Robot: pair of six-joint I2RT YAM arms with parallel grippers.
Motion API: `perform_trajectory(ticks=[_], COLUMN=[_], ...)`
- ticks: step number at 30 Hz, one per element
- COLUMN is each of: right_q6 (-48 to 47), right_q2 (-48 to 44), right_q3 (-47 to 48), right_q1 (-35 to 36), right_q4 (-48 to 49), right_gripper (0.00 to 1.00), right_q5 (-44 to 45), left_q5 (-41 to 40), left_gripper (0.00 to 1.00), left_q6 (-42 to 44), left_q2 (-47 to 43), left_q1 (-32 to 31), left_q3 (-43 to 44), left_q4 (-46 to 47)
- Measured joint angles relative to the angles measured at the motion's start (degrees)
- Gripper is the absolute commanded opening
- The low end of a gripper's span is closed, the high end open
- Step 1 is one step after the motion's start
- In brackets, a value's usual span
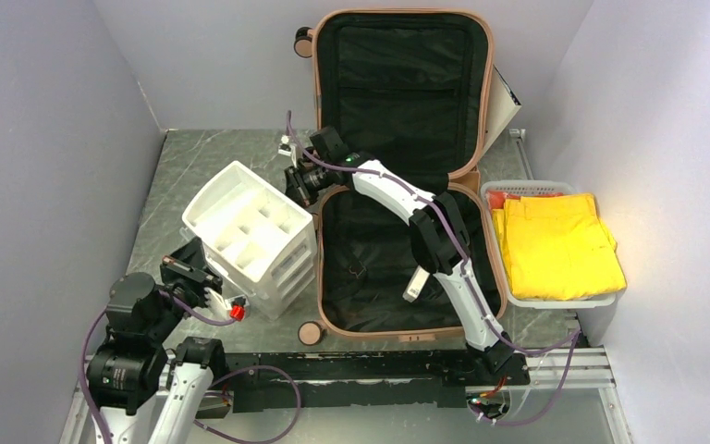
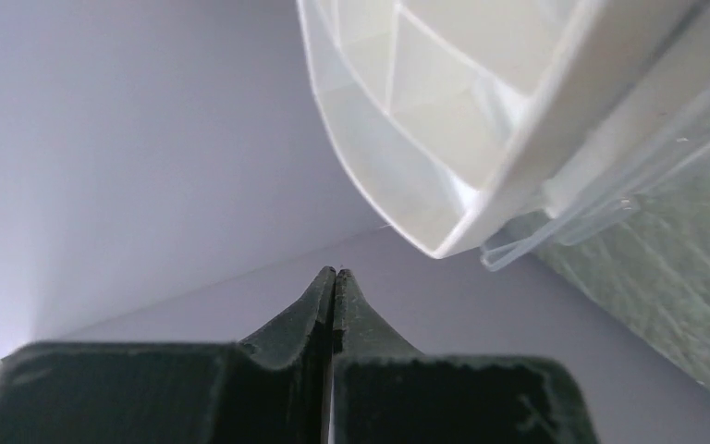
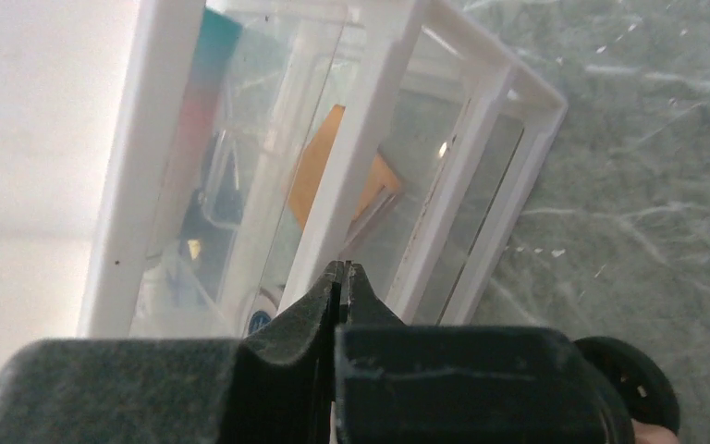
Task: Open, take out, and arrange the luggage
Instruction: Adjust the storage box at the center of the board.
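Overhead, the luggage [image 1: 397, 102] is open on the grey marbled table [image 1: 185, 166]: one half lies flat and the other rises against the back wall, with black lining exposed in both. The right gripper [image 1: 300, 182] sits just outside the luggage's left rim near the hinge, between that rim and a white drawer organizer [image 1: 254, 236]. The left gripper [image 1: 199, 270] is at the organizer's near-left corner, well apart from the luggage. A white basket [image 1: 555, 301] holding a folded yellow garment [image 1: 555, 245] stands just right of the luggage. Left wrist view: the left gripper [image 2: 335, 273] has its fingers pressed together with nothing between them, and the organizer's corner [image 2: 444, 139] hangs above and to the right, clear of the tips. Right wrist view: the right gripper [image 3: 343, 268] likewise has its fingers meeting and empty. Its tips point at the organizer's white frame [image 3: 370, 148] and clear drawers, though contact cannot be judged. A black luggage wheel [image 3: 633, 388] shows at lower right, beside the gripper body.
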Motion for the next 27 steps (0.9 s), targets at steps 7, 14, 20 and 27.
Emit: perform_trajectory(ticks=[7, 14, 20, 27], right_q6=[-1.9, -2.3, -1.7, -1.4], right_q2=[0.0, -2.3, -8.3, -14.6], right_q3=[0.0, -3.2, -11.0, -18.6], right_q1=[-0.2, -0.5, -2.2, -6.2], right_q4=[-5.8, -7.9, -4.5, 0.8], right_gripper=[0.02, 0.18, 0.37, 0.46], right_q5=[-1.4, 0.7, 4.7, 7.1], left_q5=[0.0, 3.9, 15.0, 23.7], left_gripper=[0.27, 0.57, 0.66, 0.87], left_q6=[0.7, -17.7, -35.4, -38.6], left_q2=[-0.3, 16.9, 36.2, 39.7], left_q1=[0.0, 0.0, 0.0, 0.0], left_q3=[0.2, 22.8, 43.5, 39.9], left_q4=[3.3, -3.1, -12.0, -23.1])
